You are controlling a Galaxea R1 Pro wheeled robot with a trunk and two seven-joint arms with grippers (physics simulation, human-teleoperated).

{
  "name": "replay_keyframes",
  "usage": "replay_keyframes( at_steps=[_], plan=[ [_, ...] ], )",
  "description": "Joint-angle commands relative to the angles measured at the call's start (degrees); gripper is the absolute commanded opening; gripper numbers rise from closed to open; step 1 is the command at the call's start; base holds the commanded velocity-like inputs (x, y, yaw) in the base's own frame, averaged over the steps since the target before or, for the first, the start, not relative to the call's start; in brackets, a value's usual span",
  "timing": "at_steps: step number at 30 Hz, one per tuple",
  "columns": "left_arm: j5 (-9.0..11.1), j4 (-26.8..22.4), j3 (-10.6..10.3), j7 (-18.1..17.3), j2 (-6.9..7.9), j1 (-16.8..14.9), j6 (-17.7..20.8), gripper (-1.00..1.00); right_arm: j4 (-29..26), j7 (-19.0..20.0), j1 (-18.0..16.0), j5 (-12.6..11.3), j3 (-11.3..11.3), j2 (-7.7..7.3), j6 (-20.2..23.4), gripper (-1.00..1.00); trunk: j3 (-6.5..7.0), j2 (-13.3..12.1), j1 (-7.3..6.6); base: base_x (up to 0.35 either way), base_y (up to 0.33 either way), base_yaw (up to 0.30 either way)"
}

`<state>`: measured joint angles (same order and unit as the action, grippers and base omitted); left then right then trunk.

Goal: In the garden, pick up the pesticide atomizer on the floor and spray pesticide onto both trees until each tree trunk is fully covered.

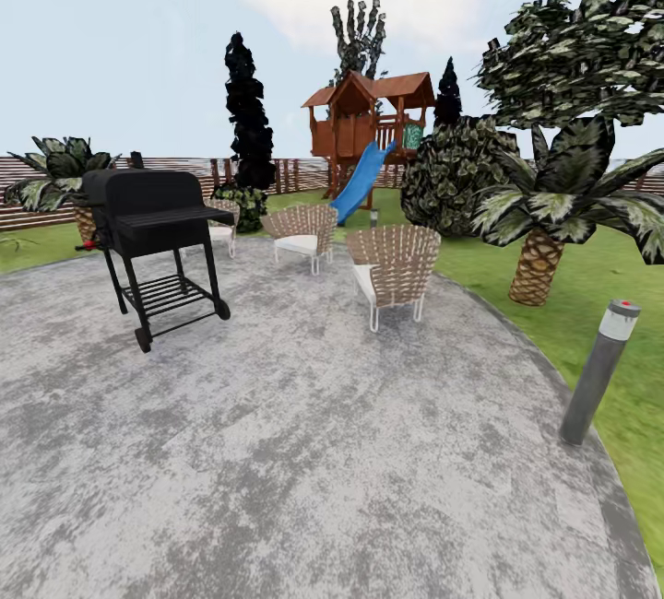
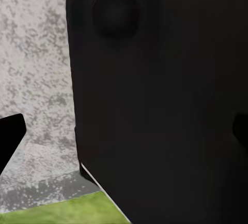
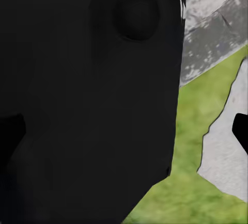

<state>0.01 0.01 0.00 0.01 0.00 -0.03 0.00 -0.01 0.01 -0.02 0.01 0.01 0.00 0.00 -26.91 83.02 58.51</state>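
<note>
Grey paving (image 1: 304, 452) is lying nearest to me, a wide mottled patio that is filling the lower part of my head view. I am not seeing the pesticide atomizer on it, nor on the lawn (image 1: 590, 295) along its right edge, so I cannot say where it is resting now; I am judging that I am only on the way to it. I am expecting a small bottle, light and stiff, with smooth sides that may be slippery, so I would be taking it around the middle of its body, keeping the top free for spraying.

Thick bare grey-brown trunks are not showing either. Beyond the right edge of the patio a squat palm (image 1: 544, 240) is standing on the grass, and a grey bollard light (image 1: 598, 373) is standing just at the patio's edge. Near the far left part of the patio a black grill (image 1: 152, 235) is standing on wheels, and wicker chairs (image 1: 392, 272) are grouped toward the far edge. Behind them a wooden play tower with a blue slide (image 1: 364, 134) and the slatted fence (image 1: 28, 184) are closing the garden.

My wrist cameras are looking mostly at dark robot body, with paving and grass beside it, so I cannot tell whether my left hand or my right hand is open or closed.
</note>
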Motion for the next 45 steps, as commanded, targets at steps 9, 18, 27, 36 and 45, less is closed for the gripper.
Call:
replay_keyframes(
  at_steps=[9,18,27,36,45],
  plan=[
    [-0.01,0.24,-0.13,0.23,2.24,0.89,0.59,1.0,-2.52,-0.35,-0.67,0.03,-0.1,0.71,-0.49,1.0,-0.02,0.06,0.22,0.0,0.0,0.0],
    [1.0,-2.69,1.43,0.26,5.13,-1.34,-2.3,1.0,-4.96,-0.36,-0.76,-0.01,-0.38,-0.42,-3.38,1.0,-0.02,0.06,0.22,0.0,0.0,0.0],
    [1.25,-5.63,4.45,0.27,7.7,-4.33,-5.2,1.0,-7.87,-0.36,-1.75,-0.18,-0.53,-0.86,-6.26,1.0,-0.02,0.06,0.22,0.0,0.0,0.0],
    [-2.03,-17.11,17.17,8.32,8.14,-22.44,-18.97,1.0,-27.87,-0.26,-9.42,-0.14,-0.5,-0.96,-21.44,1.0,-0.02,0.06,0.22,0.0,0.0,0.0],
    [-14.06,-10.53,14.49,7.82,7.82,-21.99,-19.2,1.0,-27.72,0.0,-10.33,0.14,-0.3,-0.96,-21.45,1.0,-0.02,0.06,0.22,0.0,0.0,-0.023]
  ],
)
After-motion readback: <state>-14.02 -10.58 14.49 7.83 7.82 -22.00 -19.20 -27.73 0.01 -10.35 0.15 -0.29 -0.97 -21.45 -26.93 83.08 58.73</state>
